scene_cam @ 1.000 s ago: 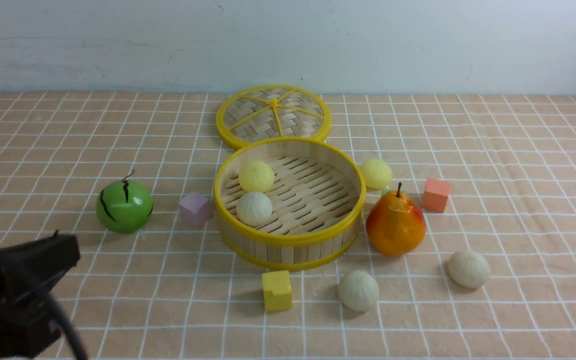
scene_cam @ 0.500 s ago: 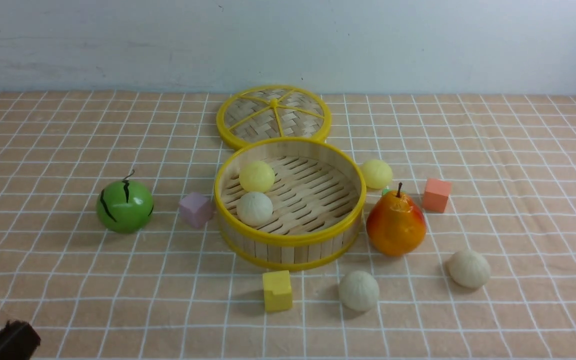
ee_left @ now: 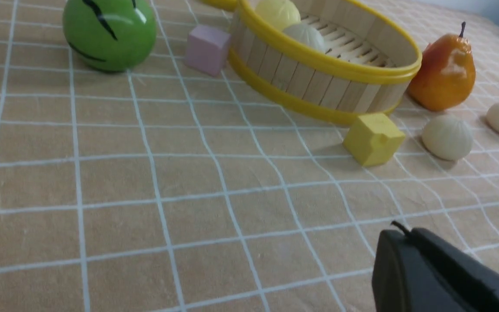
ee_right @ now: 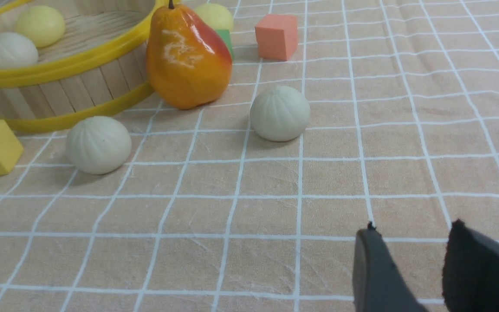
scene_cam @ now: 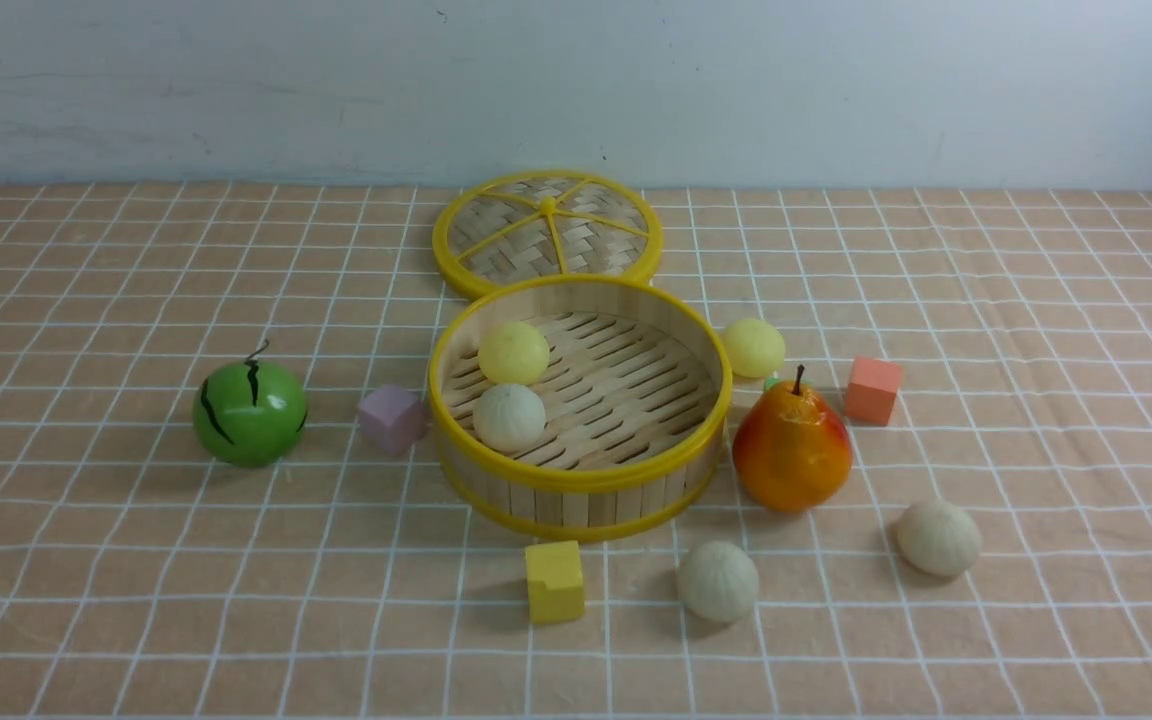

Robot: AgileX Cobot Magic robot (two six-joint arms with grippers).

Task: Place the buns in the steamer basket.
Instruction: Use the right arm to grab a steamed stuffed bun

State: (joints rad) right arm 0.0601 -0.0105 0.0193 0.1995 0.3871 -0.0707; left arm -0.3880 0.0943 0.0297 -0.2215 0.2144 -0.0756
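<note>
The steamer basket (scene_cam: 576,480) stands mid-table and holds one pale yellow bun (scene_cam: 513,352) and one off-white bun (scene_cam: 508,417). A second yellow bun (scene_cam: 753,347) lies on the cloth just right of the basket, behind the pear (scene_cam: 792,450). Two off-white buns lie in front, one (scene_cam: 717,581) near the basket's front right, the other (scene_cam: 938,538) further right. Neither gripper shows in the front view. My left gripper (ee_left: 402,234) is shut and empty, above bare cloth. My right gripper (ee_right: 413,227) is open and empty, short of the nearer white bun (ee_right: 280,113).
The woven lid (scene_cam: 547,232) lies behind the basket. A green striped ball (scene_cam: 249,412) and a purple cube (scene_cam: 391,418) are to the basket's left. A yellow cube (scene_cam: 554,581) sits in front of it, an orange cube (scene_cam: 873,390) to the right of the pear.
My left arm has drawn back out of the front view at the lower left. The buns, basket and other objects have not moved.
</note>
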